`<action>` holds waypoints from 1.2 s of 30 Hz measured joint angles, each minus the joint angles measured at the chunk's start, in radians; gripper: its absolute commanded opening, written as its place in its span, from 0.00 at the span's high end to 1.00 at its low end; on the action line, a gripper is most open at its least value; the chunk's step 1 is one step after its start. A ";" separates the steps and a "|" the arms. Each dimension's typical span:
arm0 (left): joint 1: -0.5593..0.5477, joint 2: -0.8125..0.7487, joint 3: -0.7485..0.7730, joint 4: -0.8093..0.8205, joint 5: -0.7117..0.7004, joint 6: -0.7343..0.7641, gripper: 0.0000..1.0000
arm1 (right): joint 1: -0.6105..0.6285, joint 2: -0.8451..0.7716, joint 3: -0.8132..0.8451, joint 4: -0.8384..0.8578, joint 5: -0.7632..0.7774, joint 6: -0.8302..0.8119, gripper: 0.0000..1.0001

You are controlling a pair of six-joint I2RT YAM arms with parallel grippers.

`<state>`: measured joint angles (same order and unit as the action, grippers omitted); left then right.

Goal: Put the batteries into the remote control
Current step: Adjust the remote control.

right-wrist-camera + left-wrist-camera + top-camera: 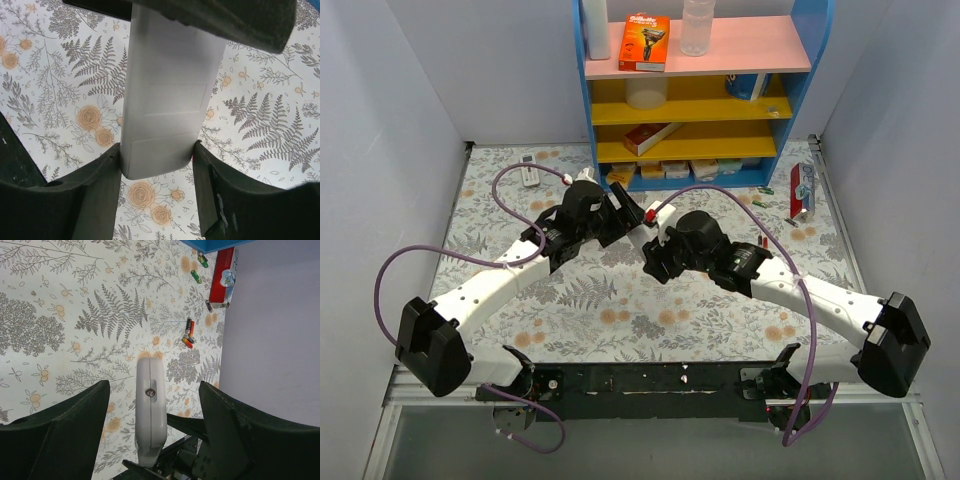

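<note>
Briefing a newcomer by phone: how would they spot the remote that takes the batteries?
Start at the middle of the floral-patterned table. The slim, plain white plastic bar is held above it in the right arm's jaws; the other remote, smaller and white, lies flat near the blue shelf.

The white remote control (165, 115) hangs gripped above the table (75, 290), where red batteries (188, 335) lie clustered.

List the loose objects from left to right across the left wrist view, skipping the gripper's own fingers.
remote control → batteries → red package. The green cells are left out because they overlap the batteries' span.
</note>
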<state>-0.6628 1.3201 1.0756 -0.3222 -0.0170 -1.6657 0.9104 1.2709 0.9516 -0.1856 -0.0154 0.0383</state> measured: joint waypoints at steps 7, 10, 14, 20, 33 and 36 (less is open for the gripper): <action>0.058 -0.002 -0.003 -0.021 0.102 -0.017 0.39 | 0.027 0.018 0.008 0.000 0.044 -0.026 0.99; 0.085 -0.003 -0.013 -0.031 0.142 -0.018 0.45 | 0.035 0.027 0.008 0.000 0.056 -0.044 0.99; 0.108 -0.010 -0.033 -0.046 0.173 -0.018 0.59 | 0.042 0.040 0.008 0.000 0.067 -0.064 0.99; 0.119 -0.011 -0.046 -0.047 0.216 -0.005 0.95 | 0.046 0.055 0.008 -0.001 0.068 -0.077 0.87; 0.143 -0.191 -0.412 0.266 0.246 0.003 1.00 | 0.043 0.065 0.032 -0.027 0.091 0.018 0.02; 0.144 -0.283 -0.570 0.416 0.214 -0.024 1.00 | 0.013 0.063 0.030 -0.018 0.069 0.126 0.02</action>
<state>-0.5186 1.0374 0.5056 0.0940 0.1970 -1.6901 0.9237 1.3338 0.9817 -0.2031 0.0532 0.1638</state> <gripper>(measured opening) 0.200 0.981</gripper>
